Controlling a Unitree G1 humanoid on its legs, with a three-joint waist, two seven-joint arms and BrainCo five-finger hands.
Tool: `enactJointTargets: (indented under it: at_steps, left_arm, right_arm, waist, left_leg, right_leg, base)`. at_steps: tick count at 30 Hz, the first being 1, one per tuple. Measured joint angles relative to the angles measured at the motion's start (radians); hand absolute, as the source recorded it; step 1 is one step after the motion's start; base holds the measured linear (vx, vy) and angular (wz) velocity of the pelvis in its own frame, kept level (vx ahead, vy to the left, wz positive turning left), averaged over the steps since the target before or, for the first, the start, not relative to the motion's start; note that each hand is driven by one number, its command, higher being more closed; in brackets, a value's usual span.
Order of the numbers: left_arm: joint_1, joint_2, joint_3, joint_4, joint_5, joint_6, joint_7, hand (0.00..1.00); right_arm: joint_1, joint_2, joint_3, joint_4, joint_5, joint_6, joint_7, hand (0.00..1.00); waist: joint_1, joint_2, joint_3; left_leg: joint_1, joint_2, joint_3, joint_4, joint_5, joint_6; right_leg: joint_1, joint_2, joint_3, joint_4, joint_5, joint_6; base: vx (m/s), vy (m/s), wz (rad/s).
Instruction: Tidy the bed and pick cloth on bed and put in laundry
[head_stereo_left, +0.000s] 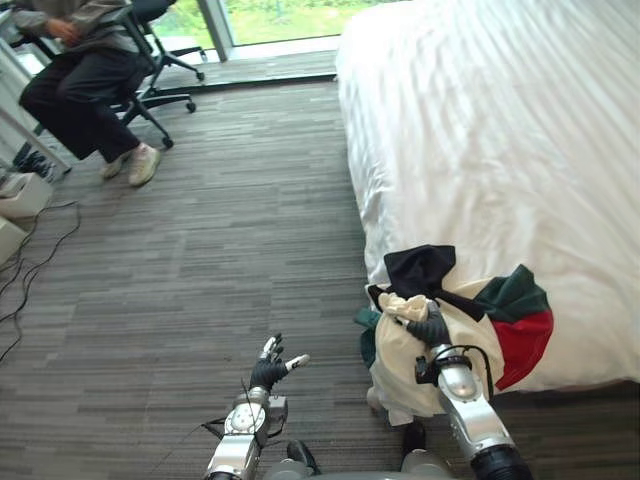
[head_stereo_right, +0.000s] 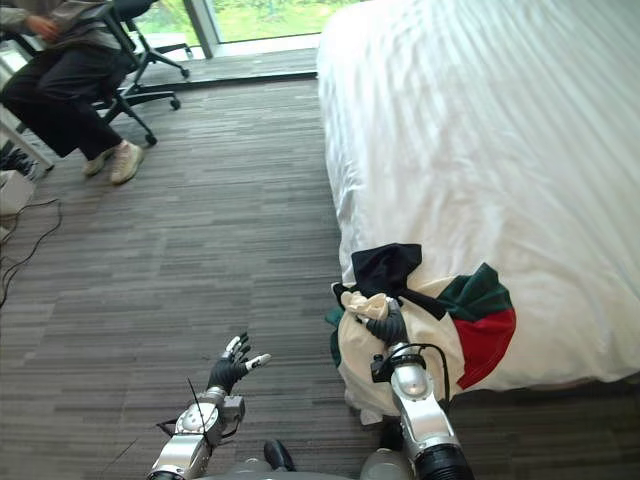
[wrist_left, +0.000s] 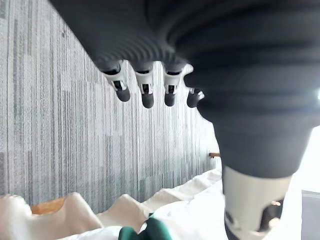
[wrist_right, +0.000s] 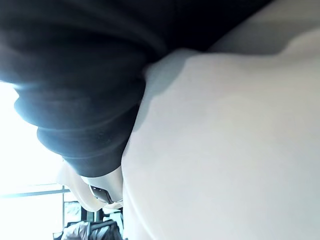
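The cloth (head_stereo_left: 395, 360), a bundle of cream, black, green and red, lies on the near left corner of the bed (head_stereo_left: 500, 130) and hangs over the edge toward the floor (head_stereo_left: 230, 250). Our right hand (head_stereo_left: 430, 327) is pressed into the top of the bundle where the cream fabric bunches. The hand is buried in the cloth, so we cannot tell whether it has a real hold. Our left hand (head_stereo_left: 270, 368) hangs wide and empty over the floor, left of the bundle and apart from it.

The main risk we see is a partial grip. The bundle looks like several pieces or layers, and if only the cream part is caught, a lift could leave the black, green and red parts behind or drop them on the floor.

A pull could also drag the white sheet and crease the bed we are meant to tidy. The hanging tail might snag on the bed corner or trail under us as we turn.

A person (head_stereo_left: 80, 80) sits far left, well clear of our work
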Motion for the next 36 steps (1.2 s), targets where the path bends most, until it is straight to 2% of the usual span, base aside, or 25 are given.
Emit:
enactJointTargets:
  at_steps: [1, 2, 3, 5, 8, 11, 12, 13, 14, 15, 16, 18, 20, 23, 24, 25, 26, 27, 28, 29, 30, 31, 33, 35, 36]
  left_arm:
    - [0.008, 0.0, 0.012, 0.0, -0.007, 0.0, 0.002, 0.0]
    - [0.015, 0.0, 0.026, 0.0, -0.016, 0.0, 0.011, 0.0]
    - [0.016, 0.0, 0.029, 0.0, -0.028, 0.0, 0.013, 0.0]
    - [0.031, 0.002, 0.052, -0.026, -0.047, -0.001, 0.013, 0.0]
    - [0.047, 0.03, 0.063, -0.039, -0.085, -0.013, 0.012, 0.0]
    - [0.062, 0.041, 0.063, -0.039, -0.096, -0.015, 0.007, 0.0]
    - [0.063, 0.05, 0.063, -0.044, -0.097, -0.015, 0.005, 0.0]
    - [0.066, 0.053, 0.063, -0.067, -0.098, -0.013, 0.004, 0.0]
    - [0.068, 0.059, 0.055, -0.118, -0.102, -0.016, 0.004, 0.0]
    - [0.064, 0.067, 0.056, -0.139, -0.104, -0.018, 0.004, 0.0]
    - [0.045, 0.079, 0.053, -0.159, -0.118, -0.021, 0.006, 0.0]
    - [0.026, 0.078, 0.044, -0.171, -0.146, -0.022, 0.005, 0.0]
    - [0.025, 0.071, 0.028, -0.175, -0.167, -0.031, -0.002, 0.0]
    - [0.02, 0.05, 0.013, -0.175, -0.184, -0.037, -0.013, 0.0]
    - [0.021, 0.055, 0.012, -0.177, -0.184, -0.039, -0.014, 0.0]
    - [0.021, 0.055, 0.008, -0.174, -0.184, -0.039, -0.014, 0.0]
    - [0.028, 0.038, -0.011, -0.18, -0.184, -0.04, -0.014, 0.0]
    - [0.047, 0.024, -0.046, -0.183, -0.183, -0.042, -0.015, 0.0]
    - [0.059, 0.021, -0.053, -0.188, -0.183, -0.043, -0.017, 0.0]
    - [0.066, -0.019, -0.051, -0.195, -0.178, -0.048, -0.032, 0.0]
    - [0.065, -0.025, -0.043, -0.198, -0.177, -0.055, -0.033, 0.0]
    - [0.041, -0.03, -0.041, -0.193, -0.175, -0.068, -0.039, 0.0]
    - [0.033, -0.056, -0.065, -0.188, -0.175, -0.062, -0.047, 0.0]
    - [0.061, -0.07, -0.066, -0.194, -0.176, -0.064, -0.056, 0.0]
    - [0.064, -0.069, -0.063, -0.194, -0.177, -0.065, -0.056, 0.0]
  right_arm:
    - [0.003, 0.0, 0.001, -0.003, 0.017, -0.001, 0.001, 1.0]
    - [0.006, -0.01, -0.003, -0.011, 0.047, -0.012, 0.002, 1.0]
    - [0.004, -0.026, -0.004, -0.017, 0.064, -0.019, 0.002, 1.0]
    - [0.002, -0.035, -0.003, -0.061, 0.092, -0.022, 0.008, 1.0]
    - [0.008, -0.017, -0.006, -0.151, 0.135, -0.029, 0.027, 1.0]
    - [0.006, 0.012, -0.011, -0.193, 0.152, -0.03, 0.038, 1.0]
    - [0.006, 0.028, -0.011, -0.199, 0.151, -0.03, 0.041, 1.0]
    - [0.008, 0.033, -0.011, -0.205, 0.151, -0.031, 0.044, 1.0]
    - [0.009, 0.042, -0.015, -0.206, 0.152, -0.041, 0.05, 1.0]
    - [0.008, 0.048, -0.011, -0.207, 0.152, -0.047, 0.054, 1.0]
    - [0.024, 0.064, -0.006, -0.226, 0.154, -0.048, 0.057, 1.0]
    - [0.051, 0.068, -0.005, -0.249, 0.177, -0.068, 0.057, 1.0]
    - [0.083, 0.067, -0.01, -0.25, 0.182, -0.074, 0.056, 1.0]
    - [0.134, 0.059, -0.011, -0.24, 0.188, -0.059, 0.077, 1.0]
    - [0.134, 0.062, -0.011, -0.24, 0.188, -0.056, 0.078, 1.0]
    - [0.135, 0.07, -0.014, -0.236, 0.188, -0.053, 0.08, 1.0]
    - [0.154, 0.062, -0.038, -0.245, 0.189, -0.053, 0.08, 1.0]
    - [0.161, 0.054, -0.066, -0.23, 0.19, -0.046, 0.076, 1.0]
    - [0.168, 0.057, -0.067, -0.229, 0.19, -0.039, 0.076, 1.0]
    - [0.164, 0.044, -0.064, -0.236, 0.189, -0.047, 0.08, 1.0]
    - [0.163, 0.047, -0.052, -0.242, 0.189, -0.051, 0.081, 1.0]
    - [0.151, 0.055, -0.045, -0.242, 0.189, -0.063, 0.083, 1.0]
    - [0.158, 0.05, -0.046, -0.231, 0.186, -0.061, 0.078, 1.0]
    - [0.176, 0.034, -0.046, -0.232, 0.17, -0.064, 0.075, 1.0]
    - [0.171, 0.027, -0.049, -0.232, 0.168, -0.064, 0.074, 1.0]
  waist:
    - [-0.004, -0.005, -0.002]
    - [-0.008, -0.015, 0.0]
    - [-0.002, -0.013, -0.003]
    - [0.011, -0.016, -0.01]
    - [0.024, -0.053, -0.032]
    - [0.028, -0.095, -0.055]
    - [0.029, -0.109, -0.055]
    - [0.025, -0.107, -0.054]
    - [0.02, -0.099, -0.048]
    - [0.017, -0.101, -0.047]
    - [0.005, -0.099, -0.046]
    - [-0.022, -0.103, -0.045]
    - [-0.043, -0.098, -0.04]
    - [-0.059, -0.084, 0.018]
    - [-0.061, -0.108, 0.015]
    - [-0.072, -0.115, 0.021]
    - [-0.085, -0.103, 0.028]
    - [-0.06, -0.074, 0.03]
    - [-0.054, -0.063, 0.024]
    - [-0.054, -0.023, 0.034]
    - [-0.051, -0.043, 0.027]
    - [-0.06, -0.056, 0.057]
    - [-0.066, -0.049, 0.075]
    - [-0.056, -0.04, 0.066]
    - [-0.053, -0.031, 0.062]
  left_leg:
    - [0.006, 0.019, 0.102, 0.023, -0.001, 0.003]
    - [0.007, 0.07, 0.274, 0.1, 0.0, 0.005]
    - [-0.008, 0.106, 0.339, 0.167, 0.0, 0.009]
    - [-0.057, 0.107, 0.317, 0.225, -0.014, 0.03]
    - [-0.102, 0.045, 0.207, 0.186, -0.013, 0.043]
    - [-0.107, -0.027, 0.114, 0.162, -0.017, 0.071]
    - [-0.103, -0.053, 0.065, 0.164, -0.029, 0.088]
    - [-0.096, -0.062, 0.015, 0.162, -0.037, 0.1]
    - [-0.095, -0.061, -0.063, 0.154, -0.042, 0.108]
    - [-0.096, -0.061, -0.102, 0.15, -0.043, 0.109]
    - [-0.095, -0.067, -0.213, 0.142, -0.041, 0.111]
    - [-0.09, -0.105, -0.359, 0.131, -0.039, 0.117]
    - [-0.089, -0.145, -0.502, 0.116, -0.042, 0.128]
    - [-0.101, -0.178, -0.687, 0.116, -0.056, 0.135]
    - [-0.101, -0.186, -0.678, 0.101, -0.057, 0.136]
    - [-0.113, -0.189, -0.626, 0.143, -0.05, 0.118]
    - [-0.146, -0.164, -0.563, 0.21, -0.05, 0.111]
    - [-0.133, -0.159, -0.581, 0.173, -0.015, 0.05]
    - [-0.13, -0.162, -0.575, 0.161, 0.013, 0.068]
    - [-0.144, -0.106, -0.592, 0.169, -0.003, 0.055]
    - [-0.164, -0.115, -0.569, 0.193, -0.027, 0.042]
    - [-0.205, -0.104, -0.531, 0.311, -0.077, 0.051]
    - [-0.258, -0.04, -0.405, 0.471, -0.105, 0.058]
    - [-0.23, 0.053, -0.061, 0.573, -0.134, 0.09]
    - [-0.215, 0.068, 0.019, 0.569, -0.155, 0.098]
  right_leg:
    - [0.012, -0.008, -0.032, 0.002, -0.004, 0.005]
    - [0.036, -0.025, -0.095, 0.015, -0.013, 0.014]
    - [0.043, -0.037, -0.139, 0.039, -0.024, 0.018]
    - [0.044, -0.064, -0.202, 0.09, -0.034, 0.024]
    - [0.076, -0.11, -0.317, 0.151, -0.033, 0.024]
    - [0.093, -0.212, -0.365, 0.349, -0.03, 0.019]
    - [0.09, -0.265, -0.35, 0.48, -0.002, -0.022]
    - [0.055, -0.297, -0.291, 0.603, 0.049, -0.113]
    - [-0.027, -0.294, -0.112, 0.753, -0.02, -0.147]
    - [-0.066, -0.254, -0.015, 0.794, -0.105, -0.096]
    - [-0.119, -0.145, 0.121, 0.815, -0.219, -0.067]
    - [-0.156, -0.079, 0.167, 0.77, -0.297, -0.076]
    - [-0.213, -0.023, 0.234, 0.698, -0.334, -0.101]
    - [-0.265, 0.106, 0.541, 0.468, -0.33, -0.106]
    - [-0.265, 0.11, 0.609, 0.416, -0.318, -0.085]
    - [-0.256, 0.112, 0.62, 0.422, -0.296, -0.086]
    - [-0.237, 0.13, 0.611, 0.42, -0.281, -0.087]
    - [-0.22, 0.132, 0.551, 0.473, -0.268, -0.076]
    - [-0.229, 0.137, 0.532, 0.517, -0.269, -0.07]
    - [-0.331, 0.152, 0.549, 0.687, -0.312, -0.105]
    - [-0.325, 0.127, 0.583, 0.607, -0.315, -0.137]
    - [-0.248, 0.042, 0.553, 0.448, -0.23, -0.02]
    - [-0.158, 0.028, 0.435, 0.384, -0.223, -0.017]
    - [-0.066, -0.004, 0.305, 0.327, -0.24, -0.008]
    - [-0.057, -0.009, 0.279, 0.327, -0.245, -0.002]
  base:
    - [0.02, 0.102, 1.51]
    - [0.07, 0.117, 1.52]
    - [0.06, 0.146, 1.69]
    - [0.0, 0.128, 1.25]
    - [0.0, 0.16, 1.3]
    - [0.14, 0.189, 1.44]
    - [0.17, 0.141, 1.41]
    - [0.26, 0.16, 1.81]
    - [0.23, 0.072, 1.59]
    - [0.35, -0.005, 2.17]
    - [0.29, -0.07, 1.97]
    - [0.28, -0.065, 2.28]
    - [0.21, -0.103, 2.45]
    - [0.12, -0.22, 2.53]
    - [0.19, -0.241, 2.33]
    - [0.22, -0.21, 2.23]
    - [0.33, -0.28, 2.64]
    - [0.22, -0.219, 2.06]
    - [0.16, -0.305, 2.02]
    - [0.03, -0.195, 1.34]
    - [0.05, -0.232, 1.93]
    - [0.07, -0.148, 1.81]
    - [0.08, -0.144, 1.86]
    - [0.07, -0.024, 1.58]
    - [0.13, 0.143, 1.35]
